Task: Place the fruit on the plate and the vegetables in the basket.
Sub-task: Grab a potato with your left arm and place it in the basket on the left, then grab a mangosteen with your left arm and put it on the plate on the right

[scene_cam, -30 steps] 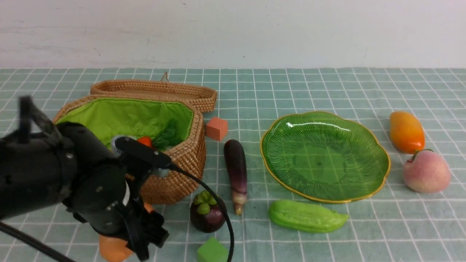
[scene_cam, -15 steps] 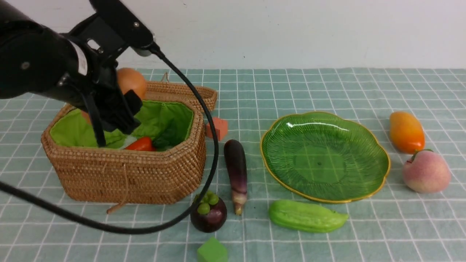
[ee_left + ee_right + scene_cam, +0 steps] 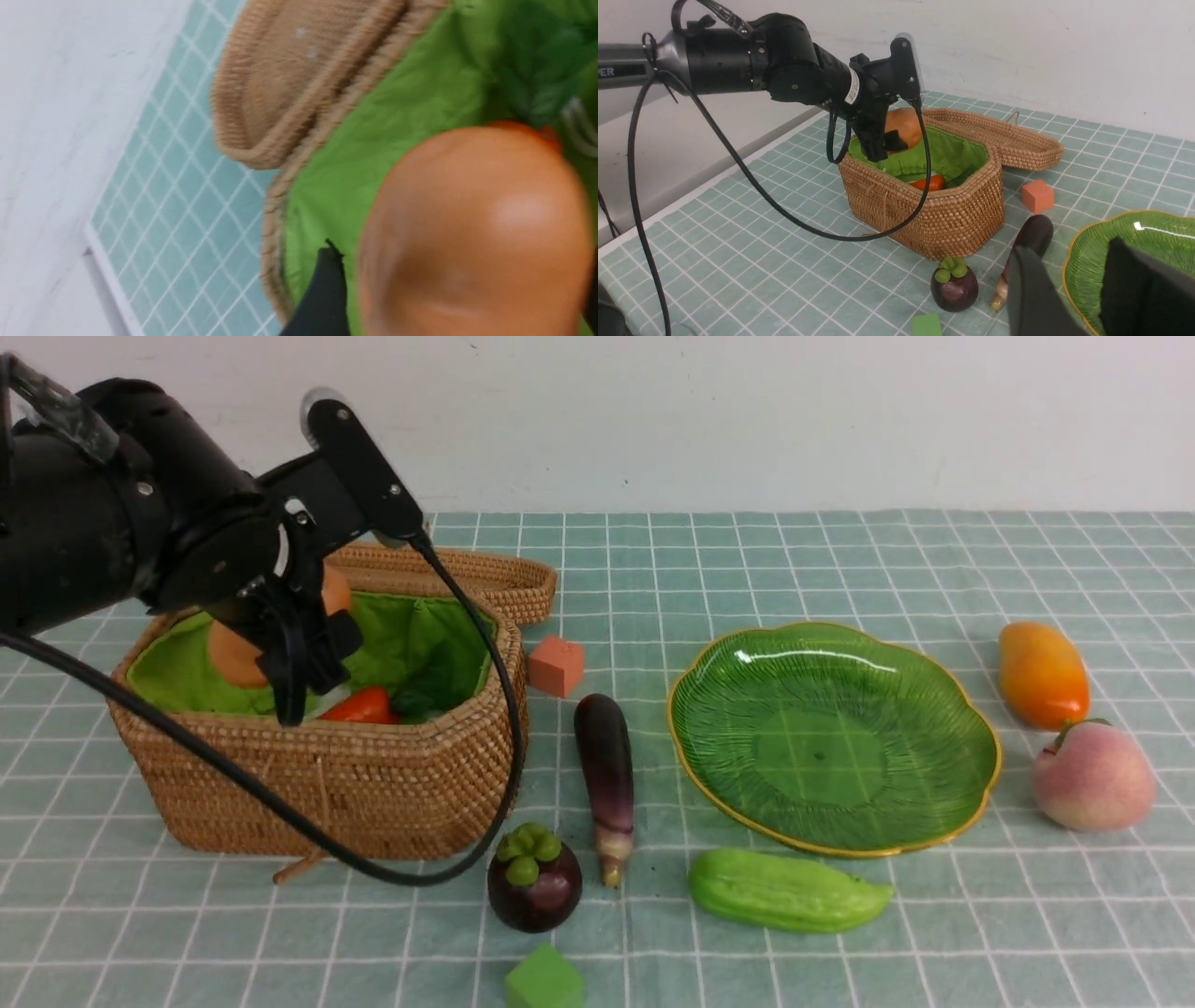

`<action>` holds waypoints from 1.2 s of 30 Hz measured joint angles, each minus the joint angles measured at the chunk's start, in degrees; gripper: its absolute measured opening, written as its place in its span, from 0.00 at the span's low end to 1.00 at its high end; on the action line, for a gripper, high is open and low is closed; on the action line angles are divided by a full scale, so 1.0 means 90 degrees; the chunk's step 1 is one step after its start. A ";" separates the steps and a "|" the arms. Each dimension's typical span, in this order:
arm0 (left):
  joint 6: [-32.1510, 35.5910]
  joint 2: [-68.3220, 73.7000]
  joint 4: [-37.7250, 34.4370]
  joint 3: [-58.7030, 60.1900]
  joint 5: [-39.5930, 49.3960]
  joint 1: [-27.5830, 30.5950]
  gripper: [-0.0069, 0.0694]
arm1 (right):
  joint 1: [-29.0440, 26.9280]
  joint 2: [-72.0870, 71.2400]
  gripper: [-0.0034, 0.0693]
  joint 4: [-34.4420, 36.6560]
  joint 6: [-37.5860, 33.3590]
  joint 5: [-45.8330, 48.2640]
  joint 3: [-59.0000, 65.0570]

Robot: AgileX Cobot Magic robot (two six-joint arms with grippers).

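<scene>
The left gripper [image 3: 310, 677] hangs over the open basket [image 3: 373, 784], which sits near the left edge of the table [image 3: 934, 943]. The potato [image 3: 233, 653] is between its fingers, just above the green cloth inside. The fingers are still holding it, not letting it go. The carrot [image 3: 359, 707] already lies in the basket.

So this step looks like dropping the potato in. I think the fingers need to spread wide and then lift straight up, clear of the basket's rim.

Two vegetables are left outside: the eggplant [image 3: 607, 775] between the basket and the plate [image 3: 831, 737], and the gourd [image 3: 784, 891] just in front of the plate.

The plate has no fruit yet. The mango [image 3: 1043, 674] and peach [image 3: 1092, 775] wait near the right edge, and the mangosteen [image 3: 534, 877] sits by the front edge.

The right gripper [image 3: 1083, 298] has its fingers apart and holds nothing.
</scene>
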 joint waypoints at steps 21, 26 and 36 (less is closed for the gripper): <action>-0.2261 -0.0182 -0.3011 -0.0004 0.2250 -0.2632 0.09 | 0.0000 0.0000 0.37 -0.0182 0.0000 0.1036 0.0000; -0.2236 0.0127 -0.3321 -0.0004 0.2367 -0.2853 0.13 | 0.0000 0.0000 0.37 -0.0187 0.0000 0.1078 0.0000; -0.2986 0.0835 -0.2604 -0.0004 0.1533 -0.2853 0.84 | 0.0000 0.0000 0.37 -0.0181 0.0000 0.1127 0.0000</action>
